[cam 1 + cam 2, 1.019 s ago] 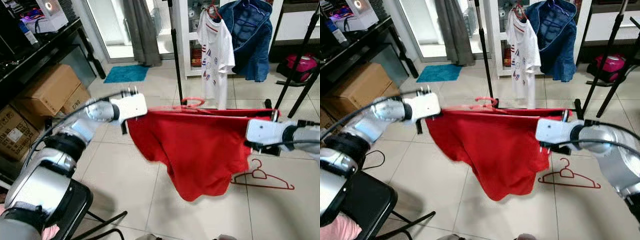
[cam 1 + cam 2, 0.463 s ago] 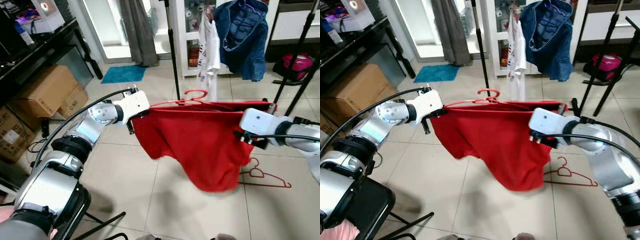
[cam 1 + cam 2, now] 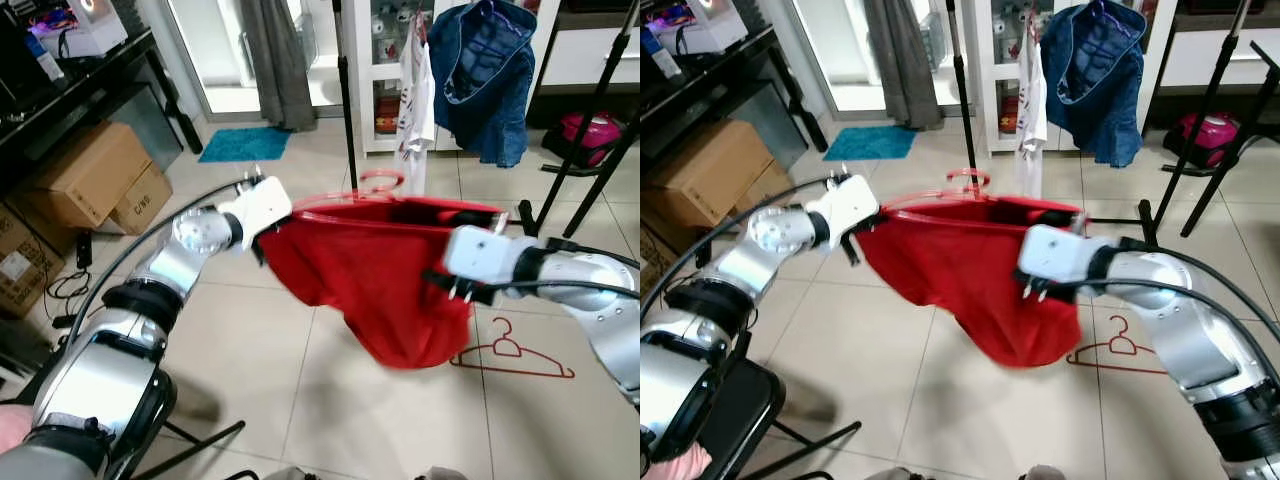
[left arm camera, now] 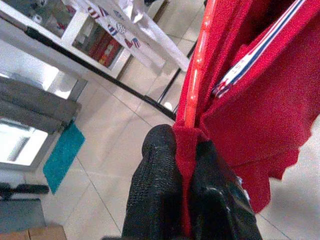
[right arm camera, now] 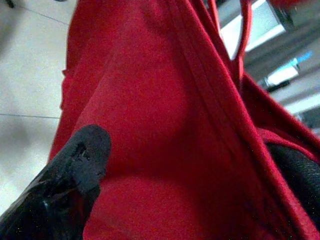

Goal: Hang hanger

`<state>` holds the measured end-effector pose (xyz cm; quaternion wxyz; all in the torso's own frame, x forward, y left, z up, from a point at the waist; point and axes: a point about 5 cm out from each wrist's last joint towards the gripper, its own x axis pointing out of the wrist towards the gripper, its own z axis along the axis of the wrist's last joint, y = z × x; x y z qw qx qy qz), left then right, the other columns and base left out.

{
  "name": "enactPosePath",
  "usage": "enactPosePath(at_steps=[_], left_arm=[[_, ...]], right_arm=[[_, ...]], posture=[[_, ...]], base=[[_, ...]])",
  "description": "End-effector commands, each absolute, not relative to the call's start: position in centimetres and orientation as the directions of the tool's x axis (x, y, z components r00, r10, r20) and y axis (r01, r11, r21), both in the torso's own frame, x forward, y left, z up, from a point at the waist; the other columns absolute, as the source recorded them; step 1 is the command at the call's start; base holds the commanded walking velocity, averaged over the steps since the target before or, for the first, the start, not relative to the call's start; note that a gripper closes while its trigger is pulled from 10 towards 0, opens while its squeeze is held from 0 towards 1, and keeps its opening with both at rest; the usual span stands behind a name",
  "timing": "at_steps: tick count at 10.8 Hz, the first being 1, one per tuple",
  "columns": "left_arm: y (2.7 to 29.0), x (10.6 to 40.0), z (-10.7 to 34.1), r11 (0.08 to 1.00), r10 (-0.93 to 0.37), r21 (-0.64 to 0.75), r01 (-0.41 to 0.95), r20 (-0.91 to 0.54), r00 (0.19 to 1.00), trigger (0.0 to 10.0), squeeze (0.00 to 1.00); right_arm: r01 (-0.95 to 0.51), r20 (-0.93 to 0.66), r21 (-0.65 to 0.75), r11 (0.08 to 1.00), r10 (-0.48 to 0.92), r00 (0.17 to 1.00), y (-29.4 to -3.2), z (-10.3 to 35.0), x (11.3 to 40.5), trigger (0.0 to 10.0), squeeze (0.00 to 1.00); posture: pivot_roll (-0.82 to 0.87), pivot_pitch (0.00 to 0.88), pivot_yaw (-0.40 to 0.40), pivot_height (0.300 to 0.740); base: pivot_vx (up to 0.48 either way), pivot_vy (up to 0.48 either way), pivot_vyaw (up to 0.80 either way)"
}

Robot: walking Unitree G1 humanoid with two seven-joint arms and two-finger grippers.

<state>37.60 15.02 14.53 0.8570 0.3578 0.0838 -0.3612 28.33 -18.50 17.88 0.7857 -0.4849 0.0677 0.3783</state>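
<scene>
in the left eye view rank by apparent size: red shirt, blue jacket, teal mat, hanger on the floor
1. red shirt
2. blue jacket
3. hanger on the floor and teal mat: look alike, and the mat lies farther off, so unranked.

Both silver arms reach forward at about the same height. The left arm stretches from the near left, elbow bent, its white wrist block angled toward the middle; the left gripper (image 4: 186,200) has its two black fingers (image 4: 155,195) pressed tight together, pinching red cloth (image 4: 240,100). The right arm comes in from the right, forearm turned inward; the right gripper (image 5: 200,165) has its fingers spread wide, with the cloth between them.
</scene>
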Motion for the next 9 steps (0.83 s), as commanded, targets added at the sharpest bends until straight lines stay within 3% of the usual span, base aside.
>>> enactPosePath(at_steps=[1, 2, 3, 5, 6, 7, 9], left_arm=[[15.6, 37.6, 15.0, 0.472, -0.562, 0.574, 0.669, -0.389, 0.73, 0.0, 0.0], [15.0, 37.5, 15.2, 0.452, -0.59, 0.581, 0.677, -0.374, 0.715, 0.0, 0.0], [14.4, 37.4, 15.1, 0.434, -0.61, 0.583, 0.687, -0.372, 0.7, 0.0, 0.0], [13.5, 37.1, 15.0, 0.411, -0.652, 0.565, 0.715, -0.367, 0.664, 0.0, 0.0], [13.7, 37.0, 14.8, 0.386, -0.657, 0.558, 0.735, -0.394, 0.643, 0.0, 0.0], [15.1, 37.2, 14.9, 0.393, -0.608, 0.576, 0.717, -0.422, 0.673, 0.0, 0.0], [17.1, 37.9, 15.7, 0.419, -0.516, 0.616, 0.667, -0.443, 0.733, 0.0, 0.0]], right_arm=[[-0.666, -0.469, -0.715, 0.211, 0.561, 0.682, -17.3, 17.7, 28.1, 10.0, 1.0], [-0.665, -0.469, -0.716, 0.212, 0.559, 0.684, -17.0, 17.3, 28.1, 10.0, 0.92], [-0.661, -0.467, -0.719, 0.213, 0.556, 0.688, -16.6, 16.9, 28.2, 10.0, 0.0], [-0.622, -0.403, -0.739, 0.259, 0.57, 0.716, -15.6, 17.0, 28.5, 10.0, 0.0], [-0.601, -0.456, -0.767, 0.223, 0.469, 0.756, -17.1, 16.3, 29.0, 10.0, 0.0], [-0.609, -0.539, -0.776, 0.162, 0.33, 0.775, -20.1, 15.7, 29.0, 10.0, 0.0], [-0.671, -0.641, -0.734, 0.106, 0.216, 0.736, -22.7, 16.1, 28.4, 10.0, 0.0]], posture=[[-0.17, 0.0, 0.158, 0.74], [-0.17, 0.0, 0.158, 0.74], [-0.17, 0.0, 0.16, 0.74], [-0.17, 0.0, 0.166, 0.74], [-0.17, 0.0, 0.168, 0.74], [-0.17, 0.0, 0.171, 0.74], [-0.18, 0.0, 0.171, 0.74]], base=[[0.0, 0.0, 0.0], [0.0, 0.0, 0.0], [0.0, 0.0, 0.0], [0.0, 0.0, 0.0], [0.0, 0.0, 0.0], [0.0, 0.0, 0.0], [0.0, 0.0, 0.0]])
